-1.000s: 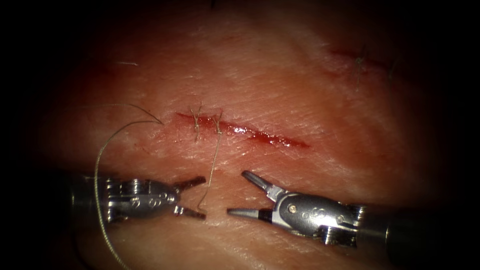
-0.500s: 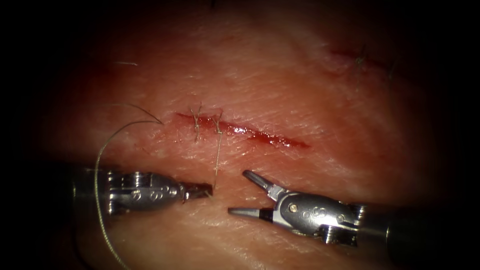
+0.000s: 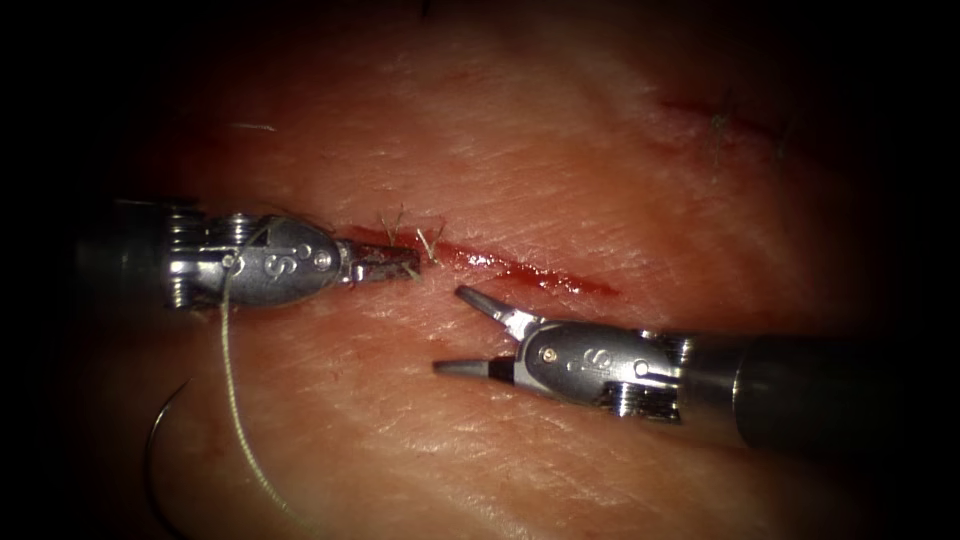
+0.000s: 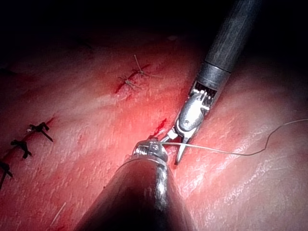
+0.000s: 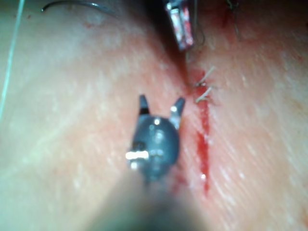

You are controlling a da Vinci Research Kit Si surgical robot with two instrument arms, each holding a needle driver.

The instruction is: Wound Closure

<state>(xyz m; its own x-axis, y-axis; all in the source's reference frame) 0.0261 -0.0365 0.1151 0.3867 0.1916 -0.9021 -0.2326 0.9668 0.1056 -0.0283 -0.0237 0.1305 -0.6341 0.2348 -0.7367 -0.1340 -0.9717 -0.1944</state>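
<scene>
far left of my endoscope view: the needle (image 3: 160,440) lies loose on the tissue (image 3: 560,150), a dark curve below the left tool's shaft, held by neither tool and not in the tissue. in the right wrist view i see the same dark curve (image 5: 77,5) lying flat, well away from the cut.

the thread (image 3: 232,400) drapes over the left tool's body and runs down across the tissue toward the bottom edge, passing just beside the needle. in the left wrist view a pale length of it (image 4: 226,151) stretches out sideways from the left tool's tip.

the left tool (image 3: 385,264) has come up from the lower tissue to the left end of the cut (image 3: 520,270) in the last half second. its jaws are clenched, tips right at the second stitch; it seems to grip the thread tail it caught earlier, though the tail itself is hard to see between the jaws.

two knotted stitches (image 3: 410,235) cross the cut's left end, short ends sticking up. red fluid (image 3: 560,282) lines the open part to the right.

the right tool (image 3: 455,332) sits just below the cut, jaws spread wide, holding nothing.

far right, an older closed cut (image 3: 715,118) shows dark stitches.
</scene>
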